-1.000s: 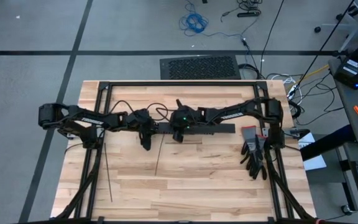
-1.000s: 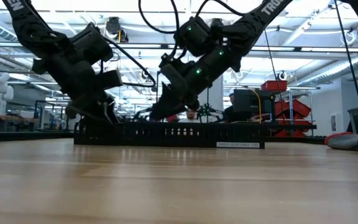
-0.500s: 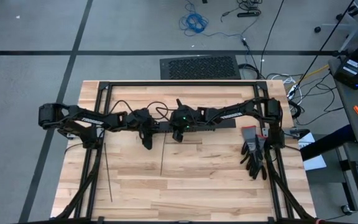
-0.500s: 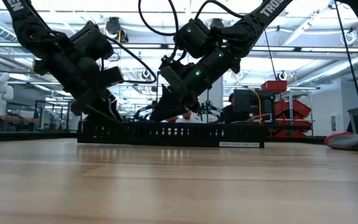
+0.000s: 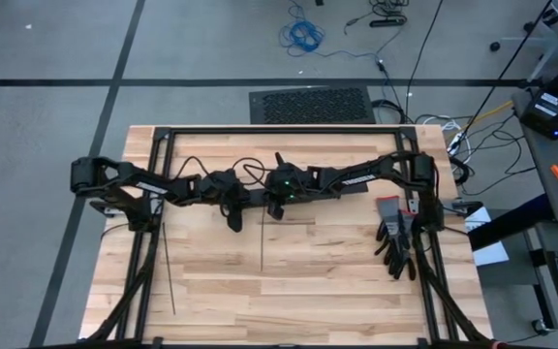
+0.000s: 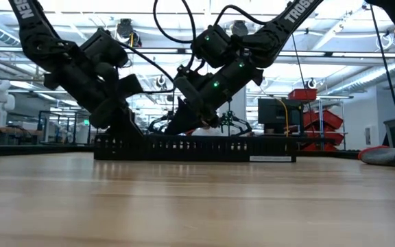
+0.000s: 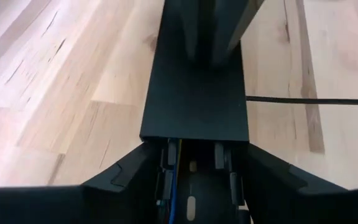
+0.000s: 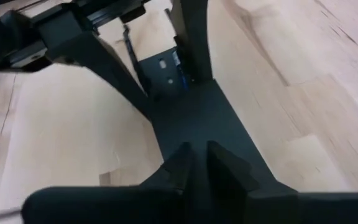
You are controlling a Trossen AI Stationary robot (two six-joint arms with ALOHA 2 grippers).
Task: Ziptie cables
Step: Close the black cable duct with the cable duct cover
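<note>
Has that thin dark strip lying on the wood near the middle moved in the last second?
Yes. The strip has slid rightward, away from the other strip lying still by the left frame.

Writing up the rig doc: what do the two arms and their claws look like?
Both arms are dark, jointed and slim, with thin black cables looping off them. The right arm carries white lettering and green lights near its wrist. The left claw and right claw each have two flat, matte black fingers.

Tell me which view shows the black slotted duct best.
The low view: the slotted duct runs across it lengthwise, side slots visible, under both arms. The high view mostly hides it beneath the arms. The left wrist view shows its open end; the right wrist view shows its flat cover.
</note>
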